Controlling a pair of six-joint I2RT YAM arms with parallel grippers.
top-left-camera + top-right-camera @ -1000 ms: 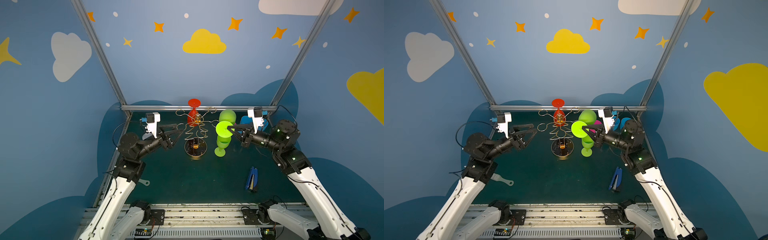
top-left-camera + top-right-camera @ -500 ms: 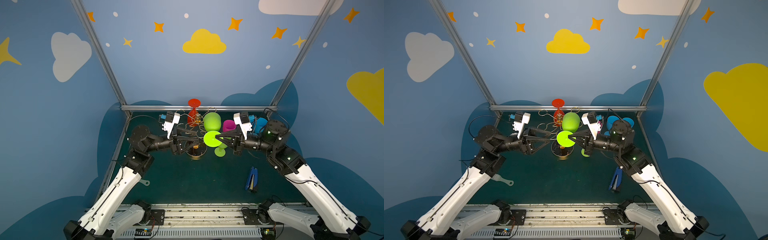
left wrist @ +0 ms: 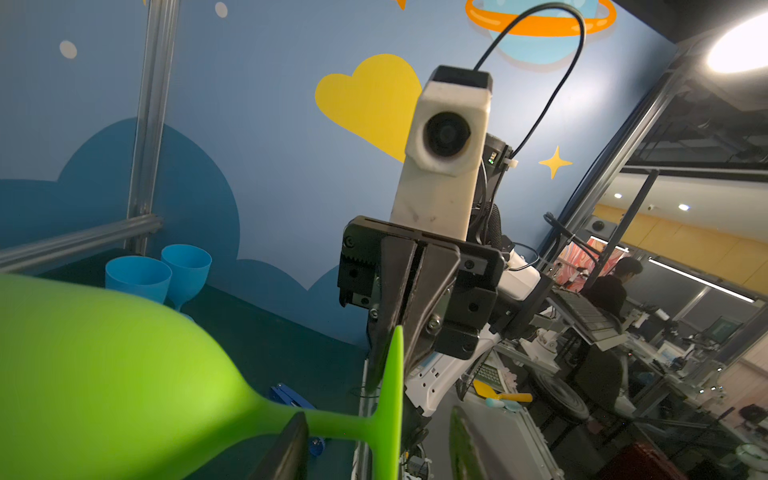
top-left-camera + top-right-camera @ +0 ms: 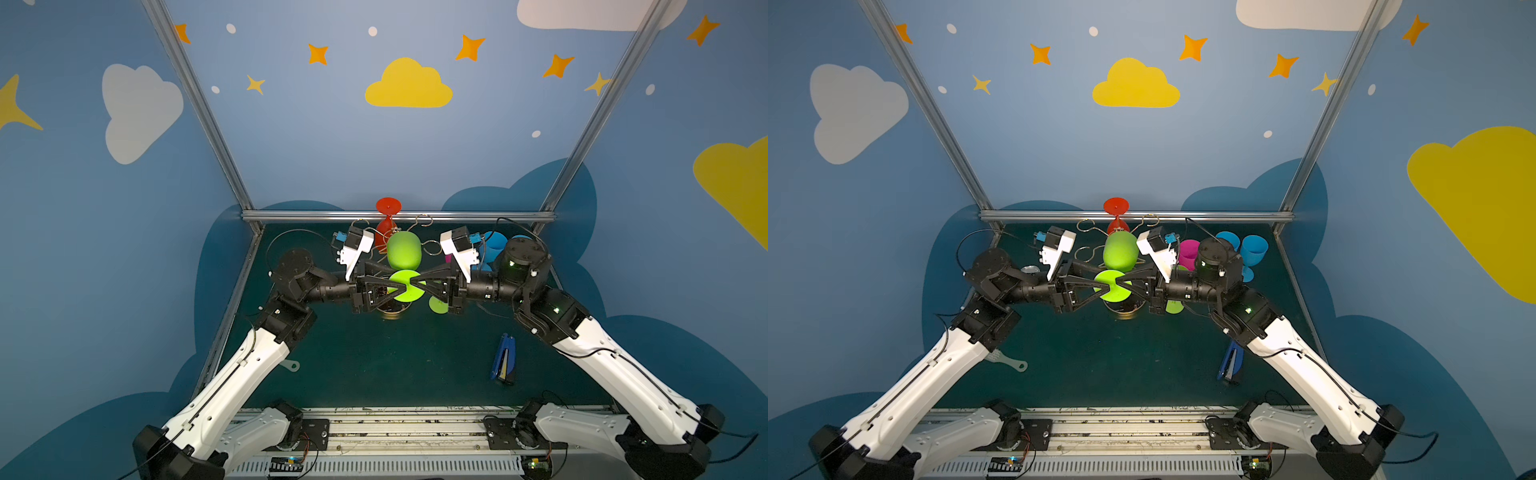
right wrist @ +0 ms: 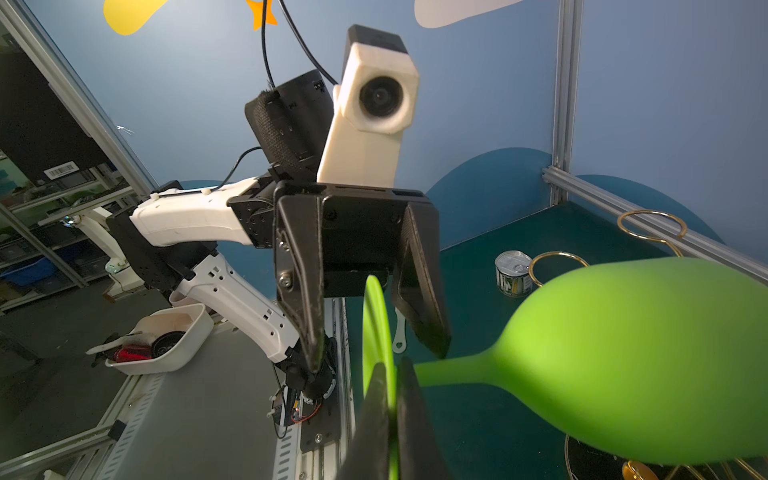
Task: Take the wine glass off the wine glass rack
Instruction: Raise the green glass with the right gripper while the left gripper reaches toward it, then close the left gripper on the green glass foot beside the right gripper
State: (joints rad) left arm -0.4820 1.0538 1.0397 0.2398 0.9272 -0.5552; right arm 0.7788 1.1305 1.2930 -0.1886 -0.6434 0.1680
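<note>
The green wine glass (image 4: 404, 250) lies sideways mid-frame in both top views, over the gold rack (image 4: 392, 316). The right gripper (image 5: 386, 399) pinches its foot; the left gripper (image 5: 376, 357) straddles that foot, half spread.

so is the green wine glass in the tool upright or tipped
Tipped on its side: the green wine glass lies stem level in the air, right tool shut on its foot.

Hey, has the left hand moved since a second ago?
Yes. In a top view the left hand has swung right, from left of the gold wire wine glass rack to above its base, reaching the lime-green plastic wine glass.
</note>
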